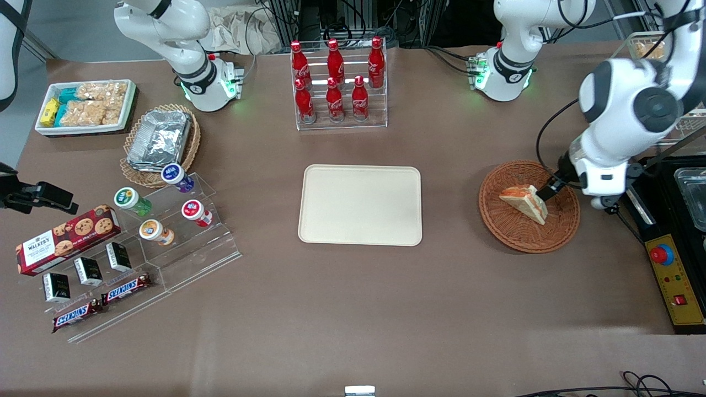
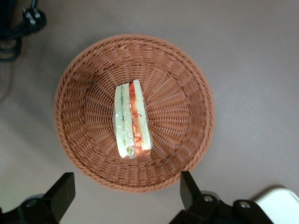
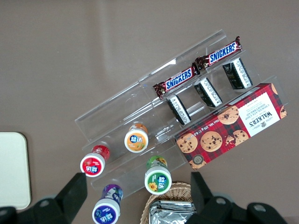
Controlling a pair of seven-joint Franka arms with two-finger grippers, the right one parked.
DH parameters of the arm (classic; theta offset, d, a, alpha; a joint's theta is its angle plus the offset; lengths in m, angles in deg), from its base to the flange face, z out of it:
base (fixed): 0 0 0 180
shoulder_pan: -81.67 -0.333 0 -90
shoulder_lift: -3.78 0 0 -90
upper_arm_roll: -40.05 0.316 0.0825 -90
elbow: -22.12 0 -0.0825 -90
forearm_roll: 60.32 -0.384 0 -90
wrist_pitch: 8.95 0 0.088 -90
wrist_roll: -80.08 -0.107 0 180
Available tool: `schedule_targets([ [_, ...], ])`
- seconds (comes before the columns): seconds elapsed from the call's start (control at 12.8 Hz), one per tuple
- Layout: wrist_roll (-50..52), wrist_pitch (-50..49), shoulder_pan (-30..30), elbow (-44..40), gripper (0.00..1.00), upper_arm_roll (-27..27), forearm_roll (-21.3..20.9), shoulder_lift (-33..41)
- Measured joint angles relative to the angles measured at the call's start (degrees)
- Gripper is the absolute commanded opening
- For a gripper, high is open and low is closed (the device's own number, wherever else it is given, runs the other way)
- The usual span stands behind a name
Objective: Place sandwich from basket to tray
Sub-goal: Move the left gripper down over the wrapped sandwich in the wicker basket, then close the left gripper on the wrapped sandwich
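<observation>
My gripper [image 2: 124, 196] hovers spread wide over the round reddish-brown wicker basket [image 2: 84, 135], sitting at 3 o'clock of the cream rectangular plastic tray [image 1: 361, 205]. The wrapped triangular white-bread sandwich [image 2: 132, 119] lies dead centre (probably light, squishy, slippery film), so I'd pinch the flat bread faces gently.

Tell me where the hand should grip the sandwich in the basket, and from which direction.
Probably from above, fingers closing across the two flat bread faces of the sandwich: it stands on edge in the shallow basket, filling layers up. The hand hovers above the basket, open wider than the wedge.
</observation>
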Motion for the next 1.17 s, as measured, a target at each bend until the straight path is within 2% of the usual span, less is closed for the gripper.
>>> schedule_targets([
  [0.23,3.5,15.8,-0.2,9.8,1.00,0.5,0.0,-1.3],
  [0.47,4.6,26.5,-0.4,15.4,1.00,0.9,0.0,-4.4],
  [0.55,4.7,29.7,-0.4,16.7,0.80,1.0,0.0,-5.6],
  [0.62,4.8,32.0,-0.5,17.6,0.49,1.1,0.0,-6.8],
  [0.7,4.9,33.4,-0.5,17.9,0.02,1.2,0.0,-7.8],
  [1.17,5.1,34.5,-0.5,17.1,0.00,1.2,0.0,-7.9],
])
